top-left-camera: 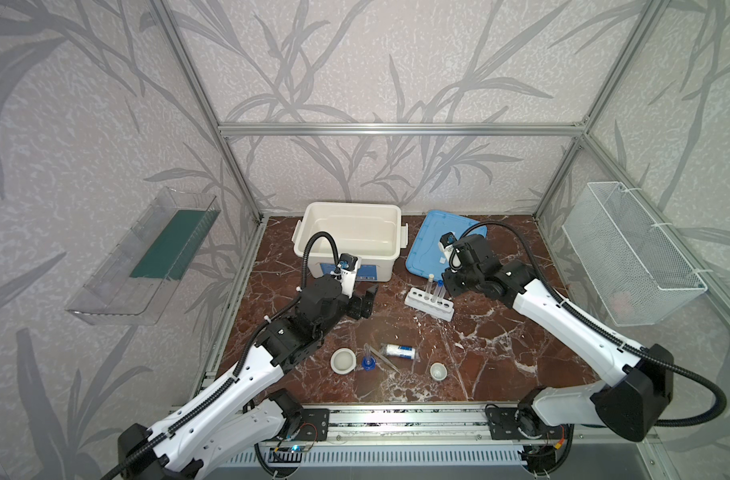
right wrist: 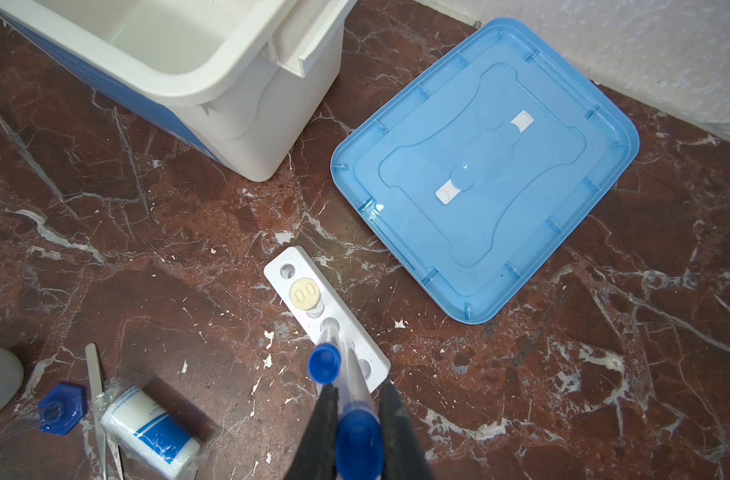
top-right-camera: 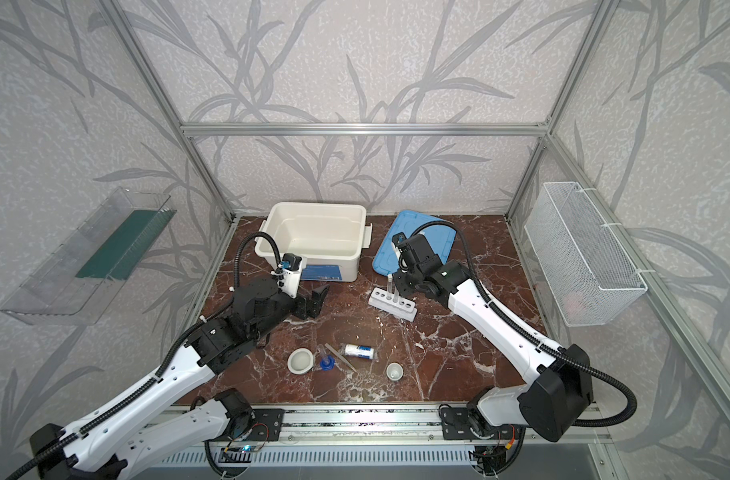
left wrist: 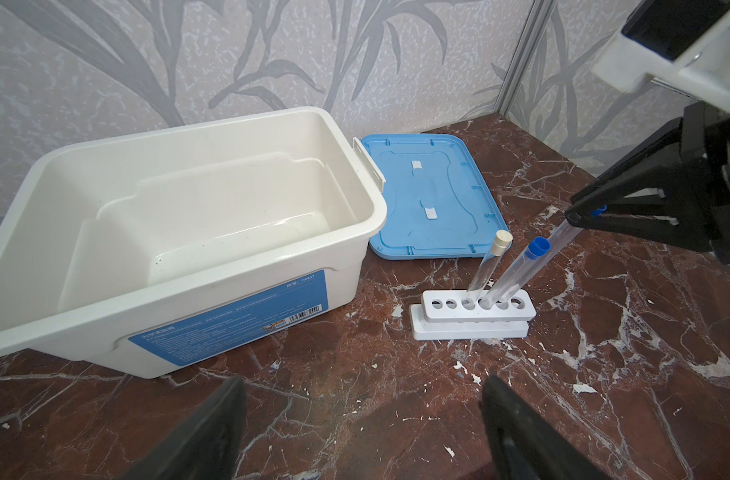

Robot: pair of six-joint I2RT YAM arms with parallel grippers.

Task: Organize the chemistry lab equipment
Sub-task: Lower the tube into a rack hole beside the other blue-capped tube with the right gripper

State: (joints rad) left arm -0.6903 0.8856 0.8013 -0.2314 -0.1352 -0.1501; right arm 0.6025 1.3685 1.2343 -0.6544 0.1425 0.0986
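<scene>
While the back wall marks twelve o'clock in both top views, the marble table (top-left-camera: 500, 332) carries the open white bin (top-left-camera: 353, 204) at eleven and its blue lid (top-left-camera: 430, 245), lying flat, at one. The left gripper (top-left-camera: 365, 300) hovers before the bin at about ten, jaws spread wide and holding nothing. The right gripper (right wrist: 358, 390), at one o'clock by the lid's near edge, is pinched narrowly around the held blue-capped tube (right wrist: 353, 386) just below its cap. The white six-hole rack (top-left-camera: 415, 296) sits just past centre toward one. Toward six o'clock are the white blue-labelled bottle (top-left-camera: 400, 351) on its side, the larger ceramic cup (top-left-camera: 343, 360) at seven, the smaller ceramic cup (top-left-camera: 437, 371) at five, the blue-based cylinder (top-left-camera: 368, 363) near the bottle's nine, and the metal tweezers (top-left-camera: 386, 360) between them. In the rack, the white-capped tube (left wrist: 488, 266) and the standing blue-capped tube (left wrist: 517, 274) fill neighbouring holes. The held tube's lower end meets the next hole; how deep, the views do not show.
</scene>
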